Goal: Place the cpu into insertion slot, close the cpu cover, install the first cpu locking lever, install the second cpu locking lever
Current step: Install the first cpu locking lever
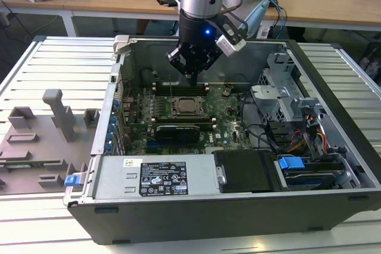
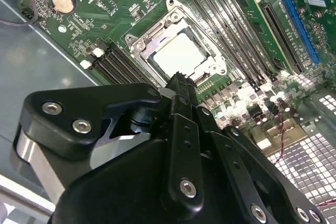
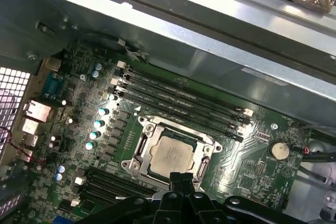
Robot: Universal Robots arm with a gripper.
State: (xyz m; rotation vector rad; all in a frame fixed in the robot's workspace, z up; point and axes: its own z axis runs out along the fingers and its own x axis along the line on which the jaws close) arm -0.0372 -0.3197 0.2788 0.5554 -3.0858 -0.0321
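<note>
One cpu cover (image 3: 139,145) lies flat around the cpu (image 3: 170,155), seated in the motherboard socket; chip judged light, stiff, fragile, best held by opposite edges. Gripper (image 3: 181,178) hovers just above, fingers together, empty. Locking levers hard to make out; gripper body hides socket's near edge; drive cage (image 1: 280,96) at exterior view's right masks board.

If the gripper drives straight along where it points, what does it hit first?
Probably the cpu itself, near its middle: the gripper tip points toward it in both wrist views. Depth is unclear, so not certain.
</note>
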